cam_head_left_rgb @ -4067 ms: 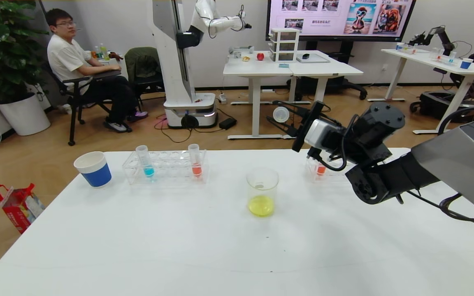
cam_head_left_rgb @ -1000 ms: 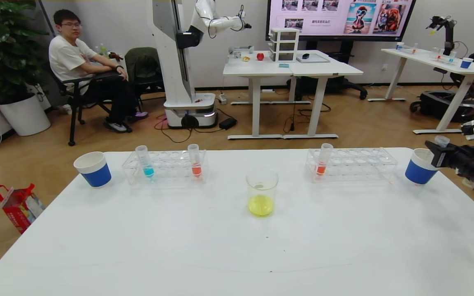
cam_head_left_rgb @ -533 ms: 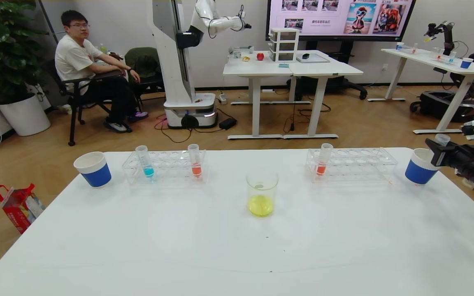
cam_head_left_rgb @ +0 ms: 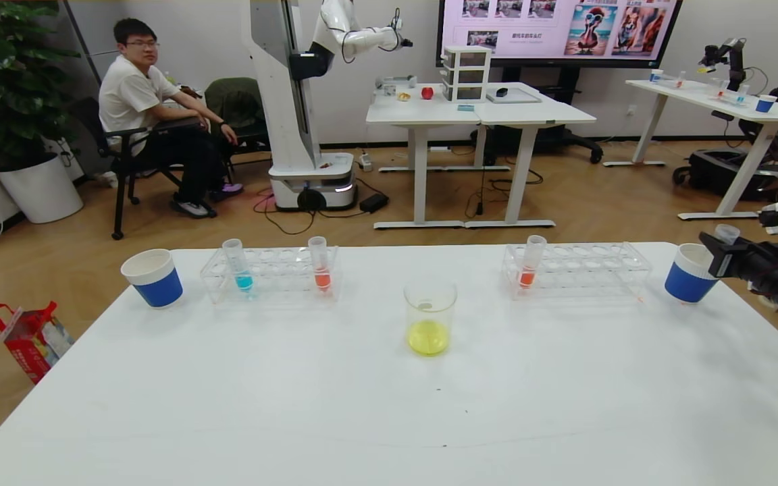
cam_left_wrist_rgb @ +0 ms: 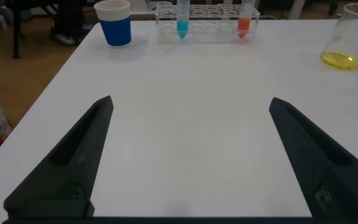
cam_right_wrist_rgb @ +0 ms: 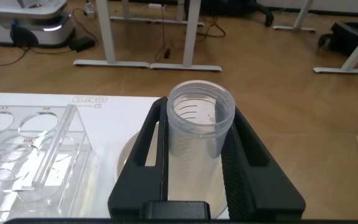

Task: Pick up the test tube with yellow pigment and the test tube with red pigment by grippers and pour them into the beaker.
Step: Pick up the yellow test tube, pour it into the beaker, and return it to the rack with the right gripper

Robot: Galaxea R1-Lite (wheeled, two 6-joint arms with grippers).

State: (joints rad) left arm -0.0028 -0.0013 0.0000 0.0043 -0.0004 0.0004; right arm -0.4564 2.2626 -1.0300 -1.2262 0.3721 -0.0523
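A: Head view first. What has changed?

B: The right gripper (cam_head_left_rgb: 718, 251) has swung away from the beaker (cam_head_left_rgb: 430, 316) and now hangs over the blue cup (cam_head_left_rgb: 689, 273) at the table's right edge. It has hardly moved in the last second. The beaker holds a pool of yellow liquid, so I judge the yellow pour done.

A: And the red one?

B: Not yet. One red tube (cam_head_left_rgb: 320, 264) stands in the left rack (cam_head_left_rgb: 271, 273) beside the blue tube (cam_head_left_rgb: 238, 265); another red tube (cam_head_left_rgb: 531, 261) stands in the right rack (cam_head_left_rgb: 577, 270). Both look untouched.

A: Left wrist view?

B: The left gripper (cam_left_wrist_rgb: 188, 155) is spread wide and empty, low over the table (cam_left_wrist_rgb: 185, 118), well apart from the rack. The beaker is cut off at that picture's edge.

A: Right wrist view?

B: The right gripper's jaws are clamped on an emptied clear tube (cam_right_wrist_rgb: 200, 127), upright, its open mouth toward the camera. Below it is a pale round rim, likely the cup.

A: Anything hidden?

B: The tube's bottom is behind the jaws, so I cannot tell whether it sits inside the cup. In the head view the left arm is out of frame, and the right arm is cut off at the edge.
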